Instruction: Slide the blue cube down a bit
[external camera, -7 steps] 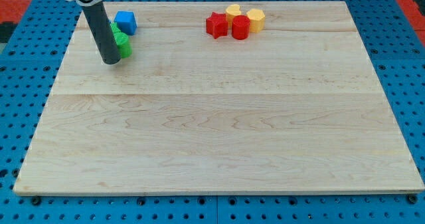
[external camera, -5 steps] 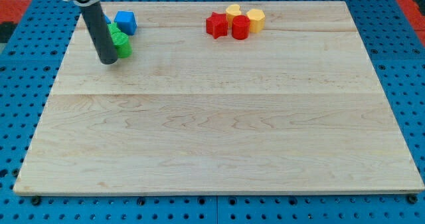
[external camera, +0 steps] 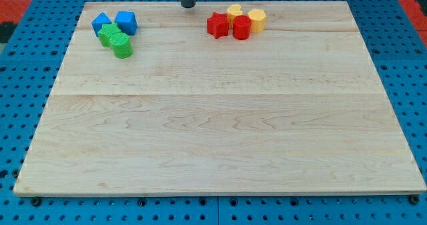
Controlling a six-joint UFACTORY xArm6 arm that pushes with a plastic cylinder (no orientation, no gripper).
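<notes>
The blue cube (external camera: 126, 22) sits near the board's top left corner. A second blue block (external camera: 101, 21) lies just left of it, and two green blocks (external camera: 115, 41) lie right below them, close together. My tip (external camera: 188, 5) is at the view's top edge, on the board's top rim, well to the right of the blue cube and left of the red and yellow group. It touches no block.
A red star-shaped block (external camera: 217, 25), a red cylinder (external camera: 241, 28) and two yellow blocks (external camera: 246, 15) cluster at the top centre-right. The wooden board (external camera: 220, 118) lies on a blue pegboard surface.
My rod has left its place beside the green blocks and moved up and right to the top edge. The second blue block, hidden before, now shows. No block has moved.
</notes>
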